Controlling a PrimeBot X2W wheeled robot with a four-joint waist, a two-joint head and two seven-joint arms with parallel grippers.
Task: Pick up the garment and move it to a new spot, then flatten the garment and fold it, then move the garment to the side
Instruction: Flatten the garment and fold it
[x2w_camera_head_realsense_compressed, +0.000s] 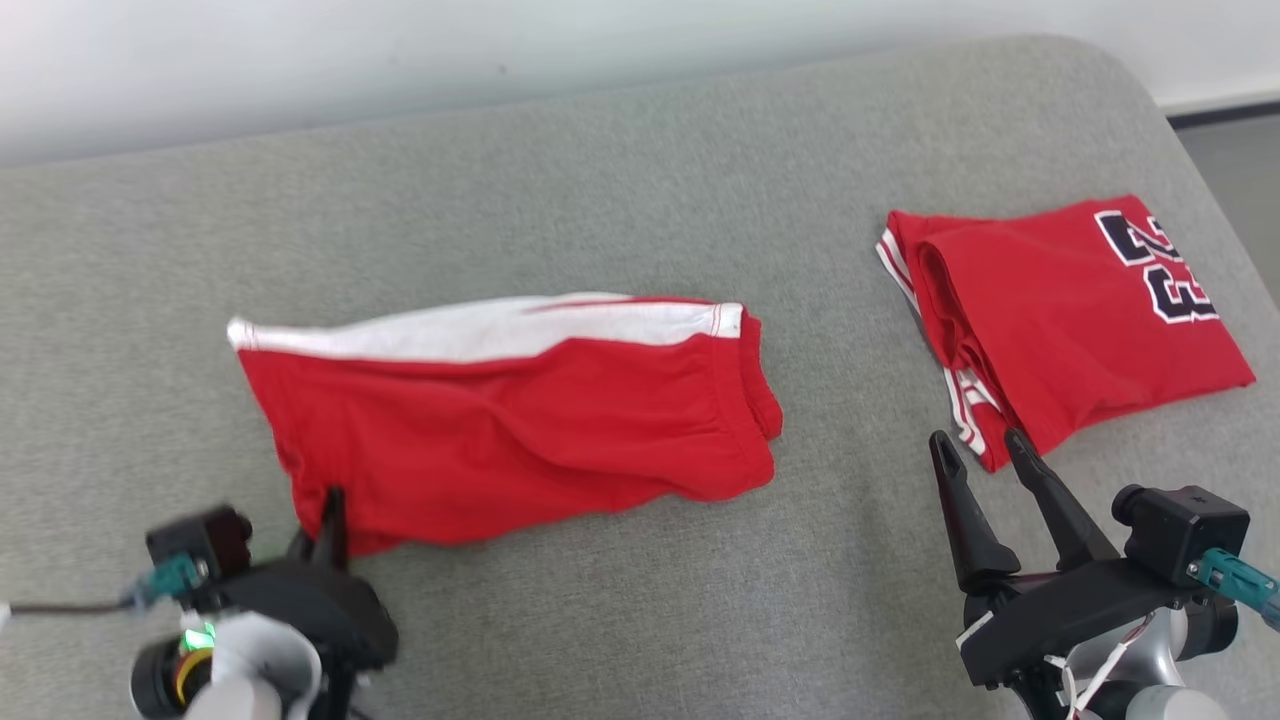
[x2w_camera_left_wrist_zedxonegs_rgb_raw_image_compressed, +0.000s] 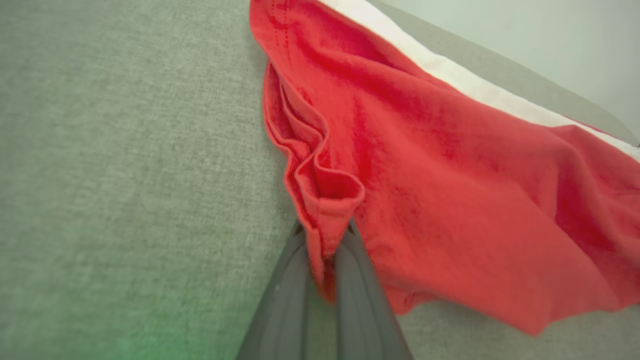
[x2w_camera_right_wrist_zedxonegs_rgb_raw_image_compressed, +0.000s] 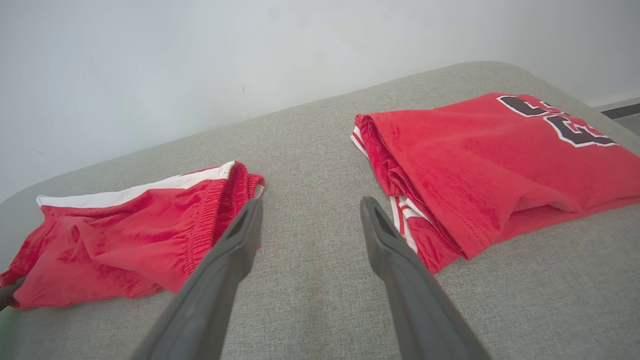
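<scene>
Nearest the robot, the left gripper (x2w_camera_left_wrist_zedxonegs_rgb_raw_image_compressed: 324, 235) has its two dark fingers pinched together on the near left hem corner of the red soft-knit shorts with a white side stripe (x2w_camera_head_realsense_compressed: 500, 430). In the left wrist view a folded lip of hem bunches up between the tips. The right gripper (x2w_camera_head_realsense_compressed: 978, 445) hangs spread wide over bare upholstery, holding nothing, its tips just beside the other garment's near corner.

The shorts lie rumpled on the grey woven cushioned surface (x2w_camera_head_realsense_compressed: 600, 200), left of centre, with the elastic waistband at their right end. They look light, limp and not slippery, so a single corner grip will likely let the rest sag and drag, and the layers may part. For carrying and flattening, a second hold by the free claw at the waistband's near corner seems sensible, so the cloth can be drawn taut between two points.

Farther right rests a folded red jersey with dark numerals (x2w_camera_head_realsense_compressed: 1060, 300), well apart from the shorts. Beyond stands a pale wall (x2w_camera_head_realsense_compressed: 400, 60).
</scene>
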